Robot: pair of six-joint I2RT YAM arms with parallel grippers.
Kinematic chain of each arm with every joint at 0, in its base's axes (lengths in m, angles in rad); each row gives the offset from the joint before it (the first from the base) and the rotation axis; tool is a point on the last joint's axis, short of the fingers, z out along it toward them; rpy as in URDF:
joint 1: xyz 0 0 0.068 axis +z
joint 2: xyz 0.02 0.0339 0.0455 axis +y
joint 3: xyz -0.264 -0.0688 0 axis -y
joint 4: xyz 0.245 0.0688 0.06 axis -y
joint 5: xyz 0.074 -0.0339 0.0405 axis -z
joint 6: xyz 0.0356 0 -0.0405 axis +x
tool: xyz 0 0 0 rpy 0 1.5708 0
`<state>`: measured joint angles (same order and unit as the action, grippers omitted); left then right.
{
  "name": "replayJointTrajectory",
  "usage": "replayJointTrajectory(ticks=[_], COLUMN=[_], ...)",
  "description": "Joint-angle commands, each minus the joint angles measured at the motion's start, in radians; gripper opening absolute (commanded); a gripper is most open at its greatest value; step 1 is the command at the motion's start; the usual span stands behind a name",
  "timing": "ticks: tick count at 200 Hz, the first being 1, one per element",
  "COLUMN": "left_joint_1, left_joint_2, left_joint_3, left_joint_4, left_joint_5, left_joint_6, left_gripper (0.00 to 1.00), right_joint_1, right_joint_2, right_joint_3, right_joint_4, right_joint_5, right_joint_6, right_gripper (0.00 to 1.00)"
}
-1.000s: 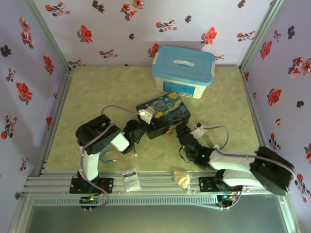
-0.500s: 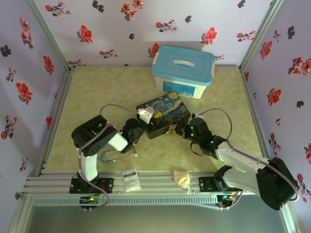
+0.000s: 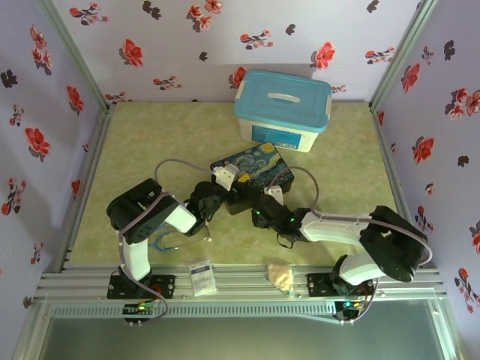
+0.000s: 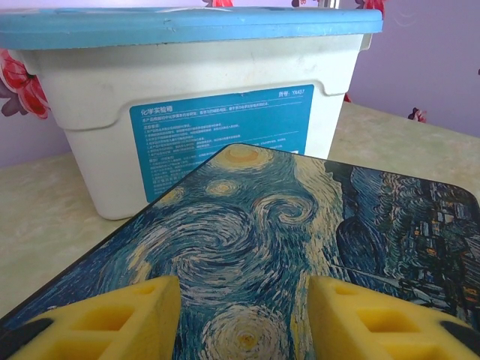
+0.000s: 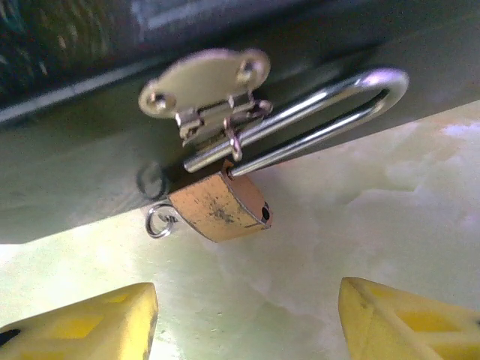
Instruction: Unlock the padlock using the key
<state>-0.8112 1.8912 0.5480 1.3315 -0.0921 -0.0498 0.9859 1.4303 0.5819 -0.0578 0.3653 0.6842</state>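
Padlock (image 5: 219,208): little gold-brown body w/ a thin silver loop. It hangs on the clasp (image 5: 206,86) on the front wall of the painted tin (image 3: 253,171), low down by the worktop (image 3: 150,150).
Long way: in the R wrist view it runs on a slant, from low left up to high right.
Which way it points: body end at low left, round end of the loop at high right.
Loop: of its two bars, side by side, only one goes thru the clasp's small ring.
Body: tipped over, not upright. A flat face is toward the camera & there is a dark spot on its right end. Can't tell if it touches the worktop.
Little ring (image 5: 159,222): silver, touching the body's low left corner.
R end effector (image 5: 247,300): part open, w/ nothing btw its yellow fingers (image 5: 82,322). It is aimed at the padlock, near it but apart.
L end effector (image 4: 244,289): open, fingers apart, over the near corner of the tin's lid. The swirly painting shows btw them. Can't tell if they press on the lid.
Box (image 4: 97,112): white w/ a blue lid, just behind the tin. Its blue label faces the L wrist camera.
From above: L arm is at the tin's left corner, R arm at the tin's front side.
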Motion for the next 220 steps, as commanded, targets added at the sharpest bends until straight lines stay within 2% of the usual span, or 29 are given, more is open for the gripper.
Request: replayJointTrajectory(ticks=[1, 77, 102, 135, 163, 202, 220], left_joint_1=[0.004, 0.004, 0.004, 0.004, 0.004, 0.004, 0.004], left_joint_2=[0.1, 0.14, 0.143, 0.145, 0.147, 0.143, 0.144], left_joint_3=[-0.069, -0.048, -0.046, -0.047, -0.047, -0.041, -0.039], left_joint_4=[-0.408, -0.414, -0.421, -0.422, -0.425, -0.44, -0.446], left_joint_5=[0.02, 0.027, 0.027, 0.027, 0.027, 0.023, 0.016], left_joint_6=[-0.018, -0.018, -0.013, -0.013, -0.012, -0.012, -0.01], left_gripper=[0.48, 0.48, 0.48, 0.49, 0.48, 0.48, 0.48], right_joint_1=[0.028, 0.036, 0.043, 0.043, 0.044, 0.045, 0.042], right_joint_2=[0.038, 0.164, 0.186, 0.194, 0.193, 0.179, 0.158], right_joint_3=[0.036, 0.072, 0.065, 0.043, 0.033, 0.011, -0.024], right_joint_4=[0.052, 0.157, 0.177, 0.226, 0.242, 0.236, 0.289], right_joint_5=[0.13, 0.132, 0.168, 0.194, 0.197, 0.228, 0.226], right_joint_6=[0.005, -0.015, -0.01, -0.001, 0.003, 0.039, 0.059], right_gripper=[0.65, 0.64, 0.63, 0.54, 0.42, 0.36, 0.35])
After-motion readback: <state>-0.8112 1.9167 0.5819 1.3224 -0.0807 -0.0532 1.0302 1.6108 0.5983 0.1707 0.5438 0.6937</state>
